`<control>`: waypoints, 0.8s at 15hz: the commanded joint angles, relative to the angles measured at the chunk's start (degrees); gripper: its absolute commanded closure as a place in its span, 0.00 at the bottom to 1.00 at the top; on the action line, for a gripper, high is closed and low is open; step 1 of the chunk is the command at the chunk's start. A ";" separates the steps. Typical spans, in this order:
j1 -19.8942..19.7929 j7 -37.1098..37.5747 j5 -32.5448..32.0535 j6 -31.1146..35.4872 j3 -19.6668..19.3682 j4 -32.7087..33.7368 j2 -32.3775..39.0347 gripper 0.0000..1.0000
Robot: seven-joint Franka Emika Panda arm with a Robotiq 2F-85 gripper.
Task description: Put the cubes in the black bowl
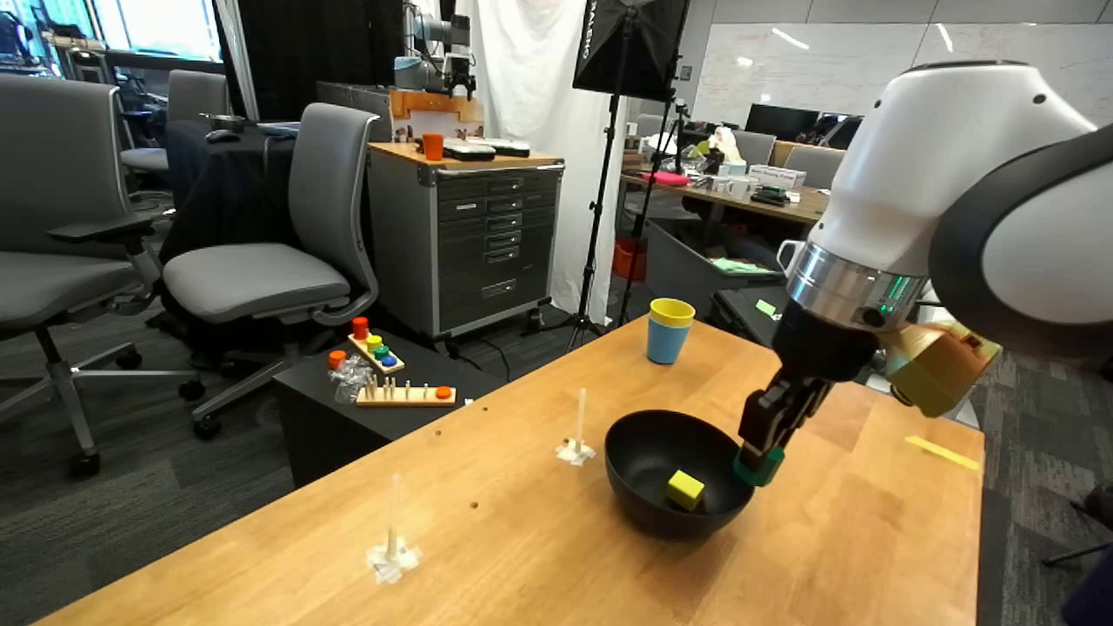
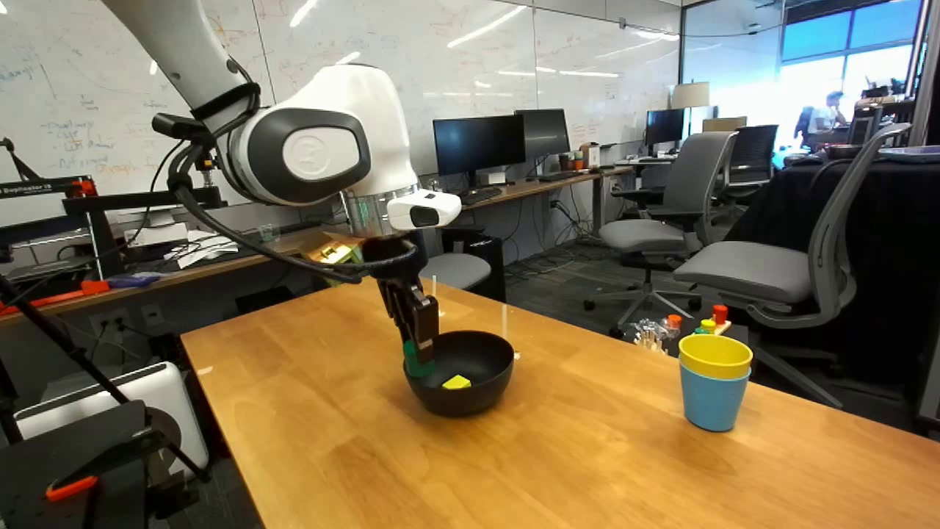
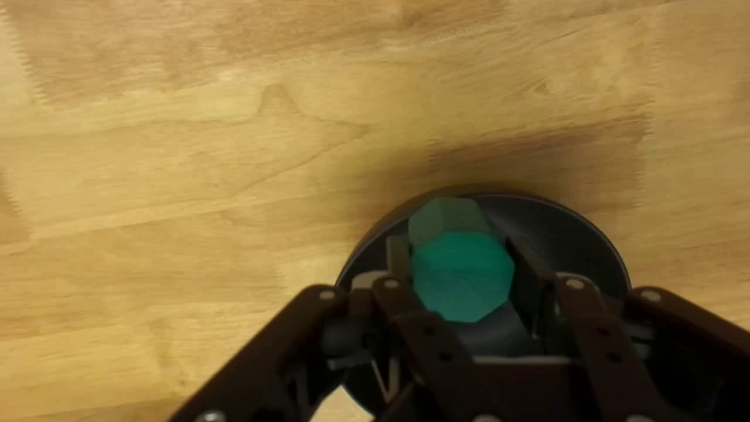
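1. Black bowl [image 1: 639, 456], one. Upright on the counter [image 1: 539, 574], mouth up. We judge it wide enough for both pieces to lie side by side.

2. Yellow cube [image 1: 685, 489], one. Lies inside the bowl, as both exterior views show; by our count half the task is met. The curved wall, we presume, keeps it from straying.

3. Green block [image 3: 463, 275], one, many-sided in the wrist view. Held at one side of the bowl, over or just within the rim; which, and whether it touches, we cannot tell.

4. Jaws, one pair. Aimed almost straight down, parted only by the block's width and pressed to its opposite sides. We read the side hold as leaving the underside free for a drop.

5. Handling note. So near the rim, the block could catch or tip outward on release; we would carry it further over the hollow first.

6. Nested cups [image 1: 669, 337], yellow in blue. Standing well apart from the bowl; no part of the task, we take it.

7. Pale sticks [image 1: 580, 417], two. Upright, each with white tape [image 1: 383, 565] at its foot, put there, we suppose, to keep it standing.
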 commanded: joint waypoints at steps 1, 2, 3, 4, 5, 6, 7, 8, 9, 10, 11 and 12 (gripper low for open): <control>2.29 1.95 -0.03 2.59 -0.41 1.52 3.57 0.81; 2.81 2.24 0.30 2.87 -0.20 1.97 4.46 0.81; 3.35 2.50 0.40 3.25 -0.17 2.34 5.28 0.81; 3.93 2.89 0.43 3.81 -0.23 2.74 6.15 0.81; 4.61 3.40 0.29 4.55 -0.46 3.14 7.06 0.81; 5.06 3.69 0.44 4.73 -0.44 3.65 7.89 0.81; 4.91 3.36 1.37 3.91 0.33 4.35 8.43 0.81; 5.10 3.43 1.66 3.66 0.56 4.87 8.75 0.81; 5.02 3.21 2.33 3.46 1.18 5.59 8.96 0.81; 5.13 3.27 2.63 3.55 1.38 6.22 9.26 0.81; 5.33 3.38 2.72 3.72 1.38 6.82 9.55 0.81; 5.66 3.61 2.63 4.07 1.12 7.25 9.84 0.81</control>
